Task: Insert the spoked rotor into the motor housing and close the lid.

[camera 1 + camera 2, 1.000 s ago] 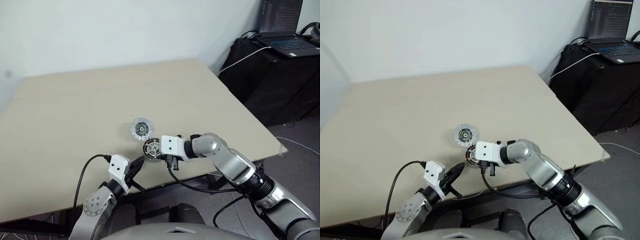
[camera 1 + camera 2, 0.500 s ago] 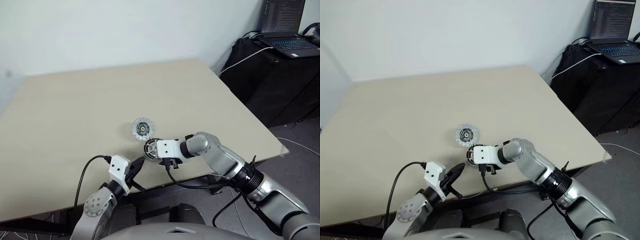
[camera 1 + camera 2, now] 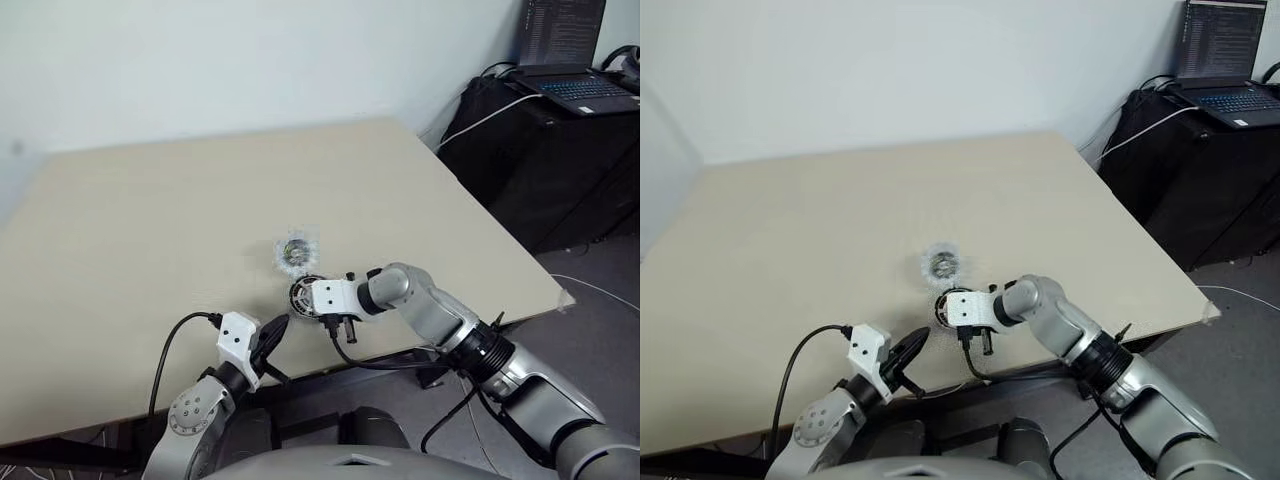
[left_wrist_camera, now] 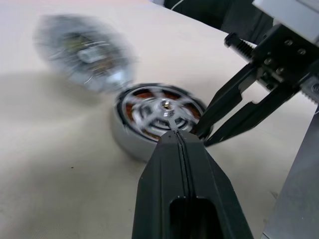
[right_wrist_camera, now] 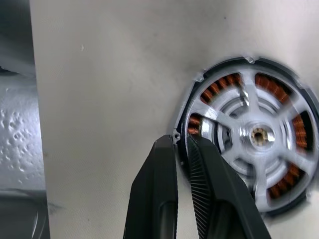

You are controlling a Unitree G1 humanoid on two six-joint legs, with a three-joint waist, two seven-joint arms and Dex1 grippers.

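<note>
Since a second ago the right gripper [image 5: 180, 142] has dropped to the motor housing [image 4: 130, 137], jaws nearly together, pinching its near rim. Nearest, the left gripper [image 4: 177, 135] is pressed shut, tips just short of the same housing, where the spoked rotor [image 5: 261, 137] sits. Just beyond lies the lid [image 4: 82, 50], blurred.

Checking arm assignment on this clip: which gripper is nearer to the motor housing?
Right. The right gripper has its fingertips at the rim of the motor housing, apparently pinching it. The left gripper sits just short of the housing, toward the table's near edge.
</note>
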